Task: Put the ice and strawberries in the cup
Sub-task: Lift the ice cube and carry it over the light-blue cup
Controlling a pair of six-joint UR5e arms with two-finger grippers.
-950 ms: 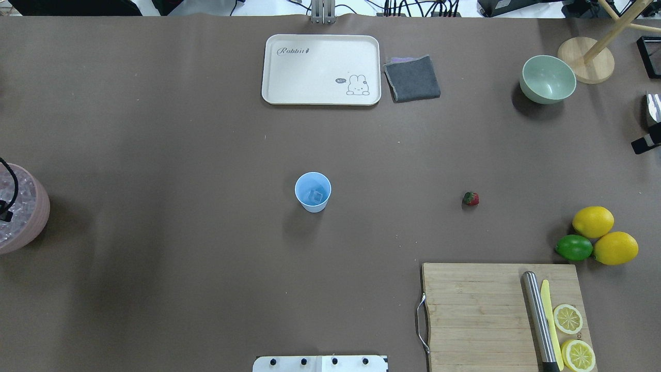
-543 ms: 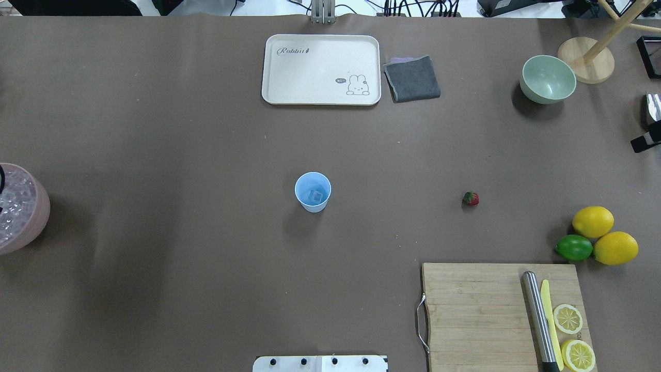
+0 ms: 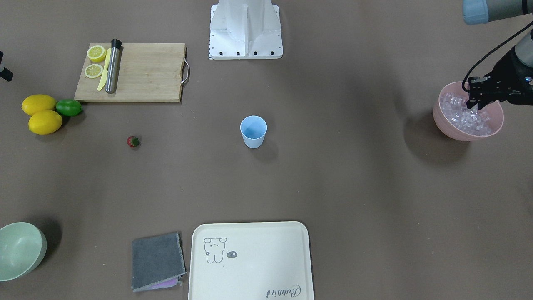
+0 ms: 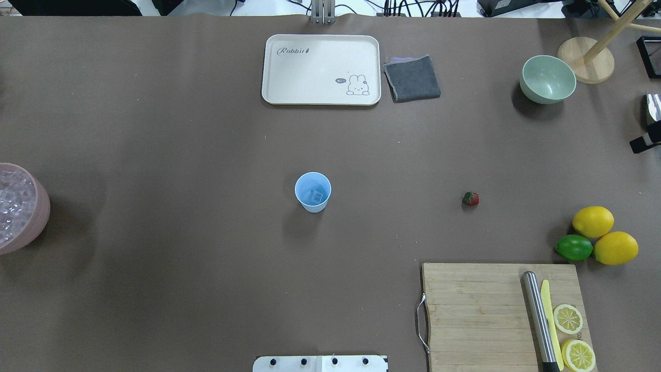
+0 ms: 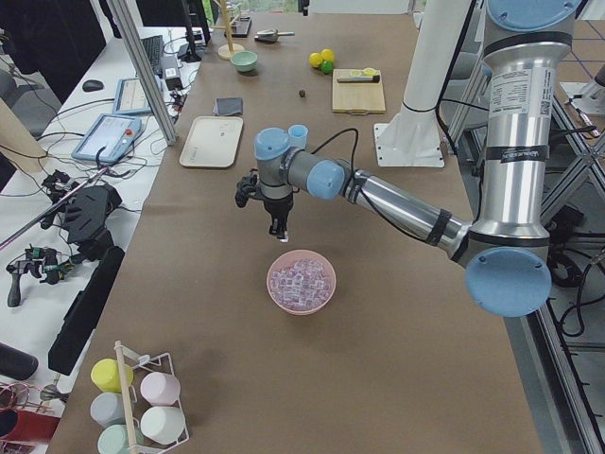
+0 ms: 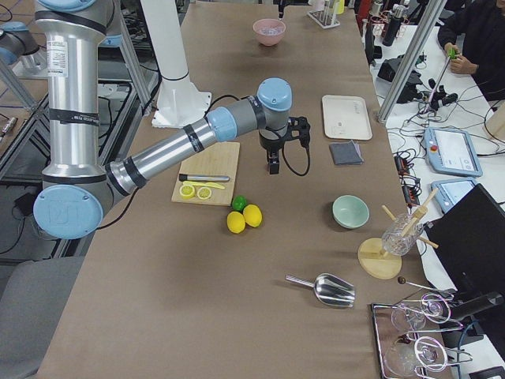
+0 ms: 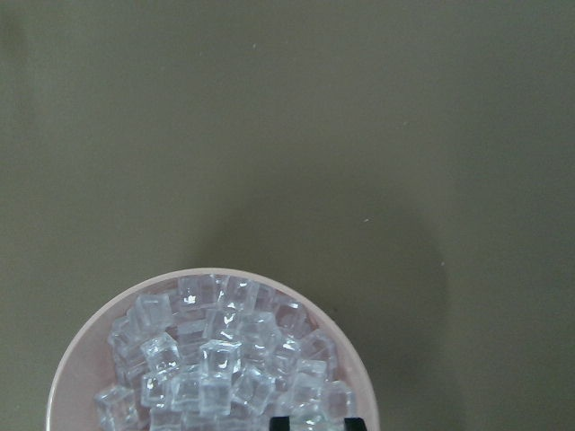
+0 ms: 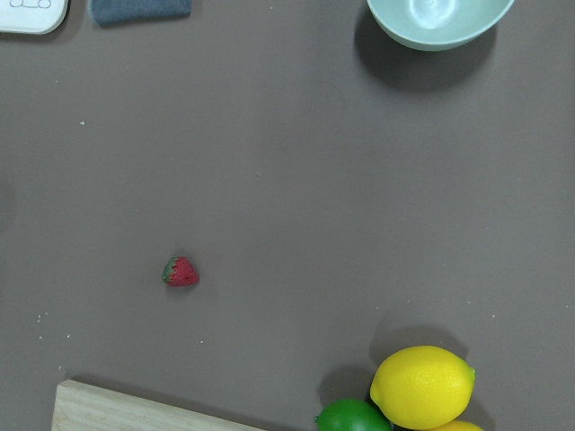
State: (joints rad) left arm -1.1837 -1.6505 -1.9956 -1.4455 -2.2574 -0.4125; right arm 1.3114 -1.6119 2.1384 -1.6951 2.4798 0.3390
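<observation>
The light blue cup (image 4: 313, 192) stands upright mid-table with one clear ice cube (image 4: 316, 196) inside. Many more ice cubes (image 3: 467, 118) fill a pink bowl (image 3: 442, 121) at the table's left end. My left gripper (image 3: 475, 104) hangs just over that ice; only a black tip (image 7: 314, 423) shows in the left wrist view, and it is shut on something, most likely an ice cube. The strawberry (image 4: 470, 198) lies alone on the table right of the cup. My right gripper (image 6: 273, 166) hovers high over that side, its jaws not readable.
A cutting board (image 4: 496, 315) with a steel muddler, a yellow knife and lemon slices lies front right. Two lemons (image 4: 593, 221) and a lime (image 4: 573, 247) sit near it. Along the far side are a cream tray (image 4: 320, 70), a grey cloth (image 4: 411, 78) and a pale green bowl (image 4: 548, 79).
The left gripper's black cable and tip, over the pink bowl at the overhead view's left edge a second ago, have slid out of that view. Cup and strawberry have not moved.
</observation>
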